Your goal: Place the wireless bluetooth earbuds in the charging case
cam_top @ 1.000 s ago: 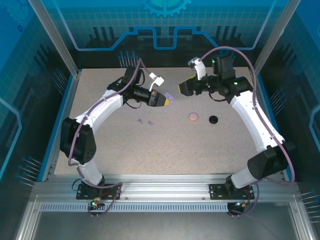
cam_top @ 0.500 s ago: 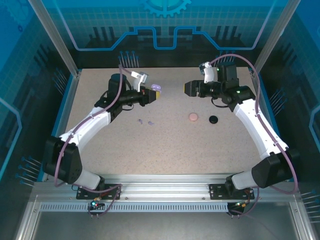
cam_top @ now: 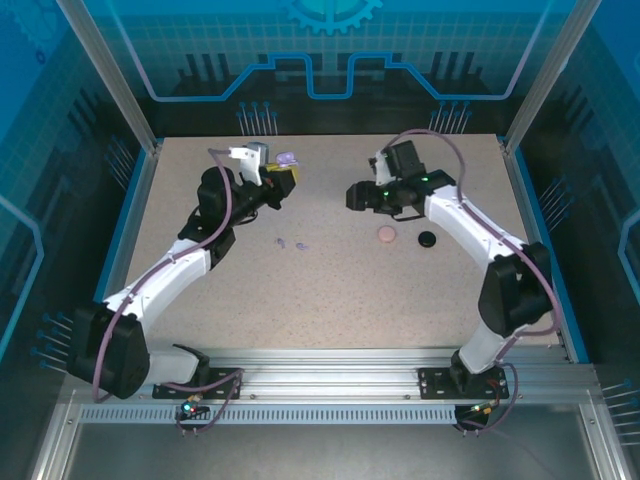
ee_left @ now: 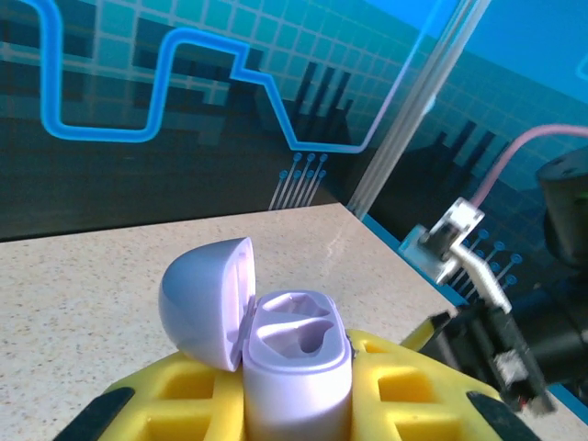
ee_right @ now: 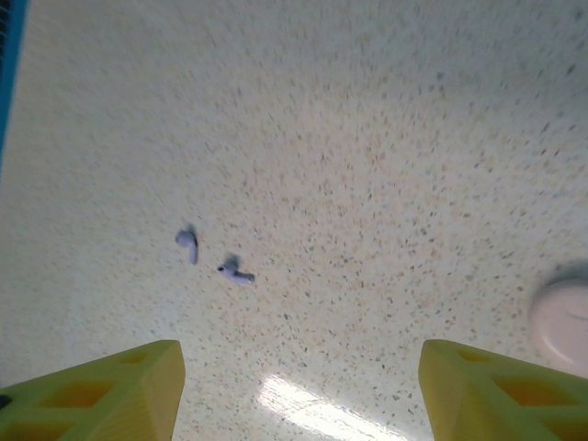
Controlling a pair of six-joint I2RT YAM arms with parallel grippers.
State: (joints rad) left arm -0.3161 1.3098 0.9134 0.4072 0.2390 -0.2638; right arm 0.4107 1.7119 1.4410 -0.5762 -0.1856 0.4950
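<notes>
So, left gripper point(cam_top: 283, 176) pinches the open lilac plastic charging case point(ee_left: 296, 358); two tiny lilac stemmed earbuds point(ee_right: 236, 272) lie left of the round pink case point(cam_top: 387, 234). Right gripper point(ee_right: 299, 363), jaws spread, should straddle one squarely.

Lilac charging case point(ee_left: 296, 367): lid open, both wells empty, clamped upright in left gripper point(cam_top: 282, 177). Two lilac earbuds point(ee_right: 187, 243) lie close together on table point(ee_right: 386, 138).

Speckled beige table point(cam_top: 330, 290) across the middle, edged in blue; aluminium rail point(cam_top: 330, 385) along 6 o'clock; slanted metal posts point(cam_top: 108, 75) at 10 and 2 o'clock; teal backdrop panel point(cam_top: 200, 40) with circuit-line pattern at 12 o'clock
</notes>
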